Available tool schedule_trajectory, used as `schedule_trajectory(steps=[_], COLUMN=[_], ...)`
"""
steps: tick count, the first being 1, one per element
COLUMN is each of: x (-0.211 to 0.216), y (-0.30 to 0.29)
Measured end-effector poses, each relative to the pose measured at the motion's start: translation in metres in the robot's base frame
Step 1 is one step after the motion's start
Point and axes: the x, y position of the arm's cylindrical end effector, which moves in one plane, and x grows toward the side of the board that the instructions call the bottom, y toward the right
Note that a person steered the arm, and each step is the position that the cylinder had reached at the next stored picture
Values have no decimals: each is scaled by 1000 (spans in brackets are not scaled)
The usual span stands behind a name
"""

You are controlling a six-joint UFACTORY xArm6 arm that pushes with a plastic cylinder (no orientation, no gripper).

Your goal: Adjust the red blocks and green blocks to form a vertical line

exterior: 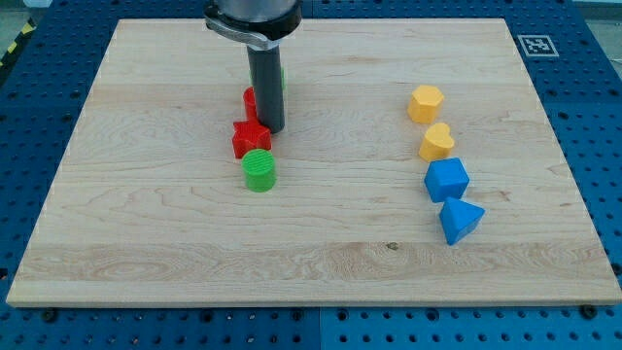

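My tip (271,129) rests on the board just right of a red star block (250,138). A second red block (249,99) is partly hidden behind the rod, above the star. A sliver of a green block (284,80) shows behind the rod's right side. A green cylinder block (259,170) sits just below the star. These blocks form a rough column in the left middle of the wooden board (146,214).
At the view's right a column of blocks runs top to bottom: a yellow hexagon block (426,103), a yellow rounded block (437,142), a blue block (446,180) and a blue pointed block (460,220). A marker tag (537,45) sits off the top right corner.
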Motion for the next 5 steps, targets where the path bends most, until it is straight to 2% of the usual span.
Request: schedule_trajectory(steps=[3, 5], x=[13, -34], y=[30, 32])
